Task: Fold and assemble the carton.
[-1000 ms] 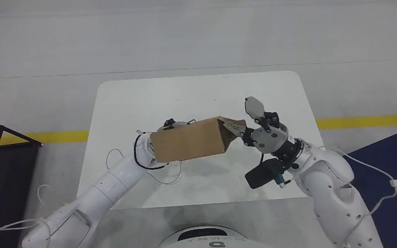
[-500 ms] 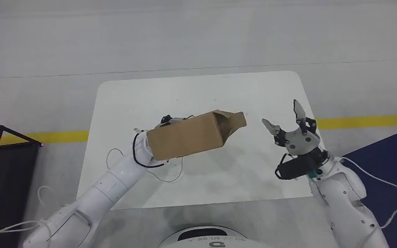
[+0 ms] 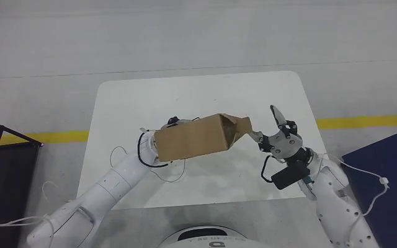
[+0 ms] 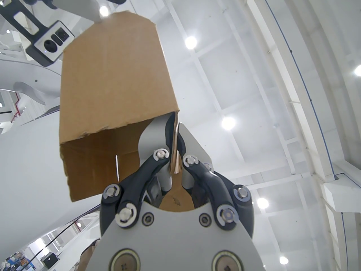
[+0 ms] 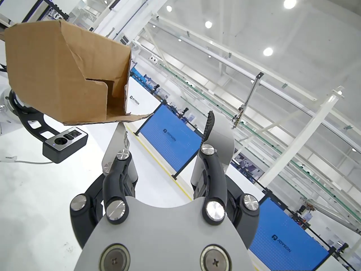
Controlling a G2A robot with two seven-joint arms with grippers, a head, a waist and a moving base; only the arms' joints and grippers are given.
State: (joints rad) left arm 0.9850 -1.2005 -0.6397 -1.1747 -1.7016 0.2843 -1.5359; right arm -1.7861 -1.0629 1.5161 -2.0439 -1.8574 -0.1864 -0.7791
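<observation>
Left pincer (image 4: 175, 133) clamped on carton (image 3: 195, 139) wall, holding it above the surface (image 3: 186, 93). Right pincer (image 5: 165, 120) spread apart, one fingertip against the carton's end flap (image 5: 132, 117).

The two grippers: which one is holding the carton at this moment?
The left gripper, shut on a wall of the carton at one open end. The right gripper is open, one fingertip close by a flap at the other end, gripping nothing.

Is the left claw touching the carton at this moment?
Touching. The left wrist view shows the left claw shut on a wall of the carton, cardboard pinched in its grip.
</observation>
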